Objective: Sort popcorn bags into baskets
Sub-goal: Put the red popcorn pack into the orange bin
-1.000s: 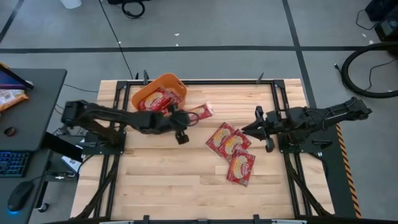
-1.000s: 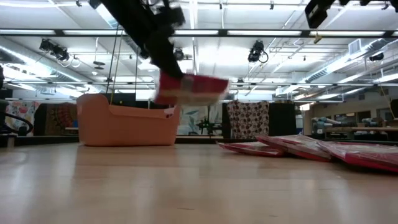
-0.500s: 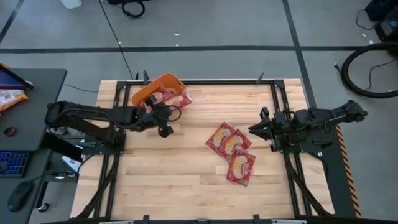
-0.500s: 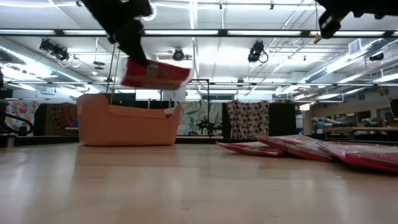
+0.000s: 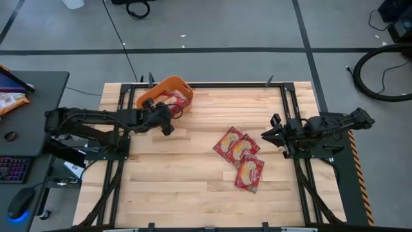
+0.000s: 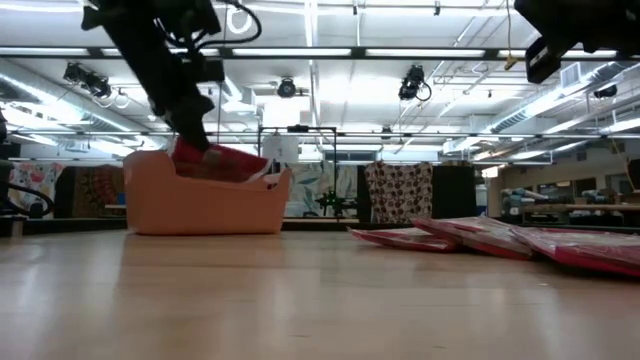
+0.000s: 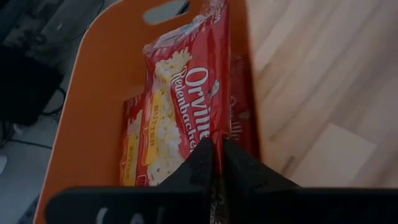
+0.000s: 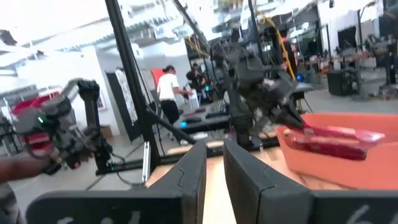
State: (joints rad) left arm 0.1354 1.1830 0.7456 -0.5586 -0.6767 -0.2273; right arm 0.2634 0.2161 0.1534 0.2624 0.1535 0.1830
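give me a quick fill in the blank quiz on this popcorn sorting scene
1. The left end effector grips a red popcorn bag over the ____ basket.
2. The right end effector holds ____.
3. The loose popcorn bags lie on the ____ table.
4. On the table lie ____ loose bags.

Missing words: orange; nothing; wooden; three

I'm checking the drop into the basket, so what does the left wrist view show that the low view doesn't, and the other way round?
Only the left wrist view shows inside the orange basket: other red packets already lying there, and the left gripper shut on the edge of the popcorn bag it holds over them.

Only the low view shows the loose popcorn bags lying on the table and the basket's outer wall.

Both show the left gripper holding a bag at the basket's rim.
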